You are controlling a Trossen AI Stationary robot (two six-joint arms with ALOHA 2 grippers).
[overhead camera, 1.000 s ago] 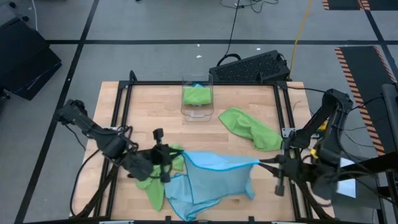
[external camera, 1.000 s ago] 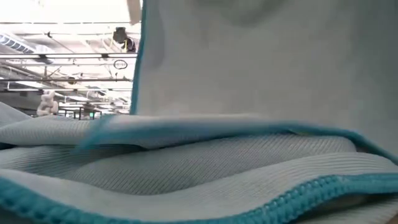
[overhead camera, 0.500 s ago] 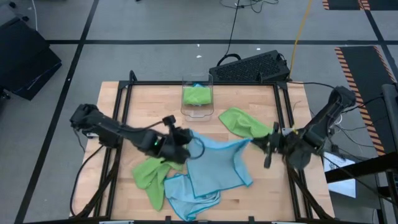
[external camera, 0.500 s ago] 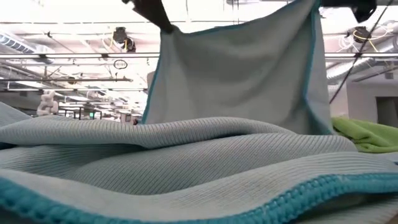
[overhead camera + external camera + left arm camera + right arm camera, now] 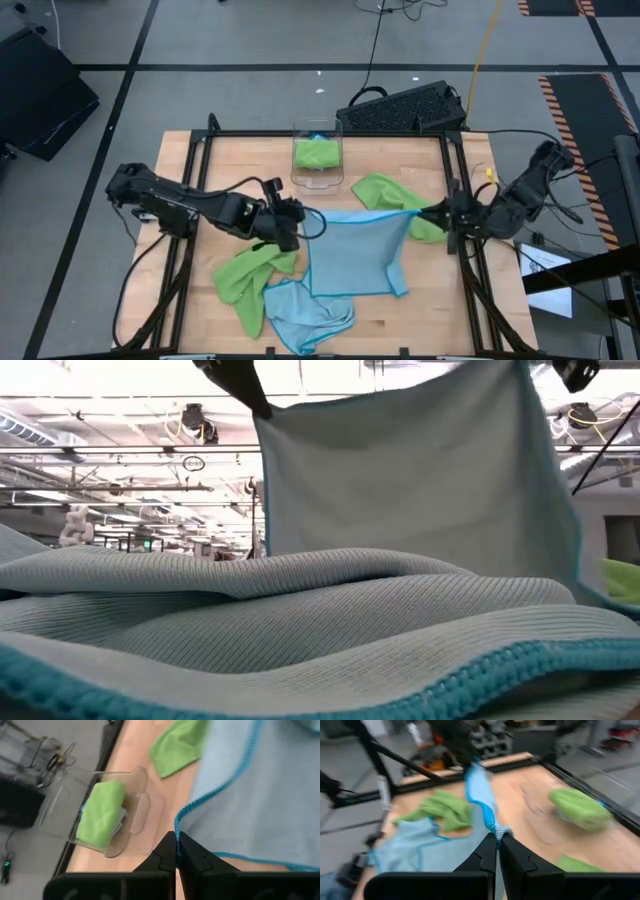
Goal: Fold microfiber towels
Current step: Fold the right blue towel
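Stretching blue towel point(image 5: 352, 255) between left claw point(image 5: 296, 216), right claw point(image 5: 437, 214), no legible writing

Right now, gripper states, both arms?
Left gripper: shut on one top corner of the light blue towel.
Right gripper: shut on the other top corner, towel stretched between them.

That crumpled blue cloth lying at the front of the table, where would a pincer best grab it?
Probably at a corner or along the darker stitched hem of the crumpled blue towel, coming from straight above. It lies bunched and flat on the table, so only raised folds and edges offer something to pinch. The side nearest the green towel overlaps it, so the free side looks easier.
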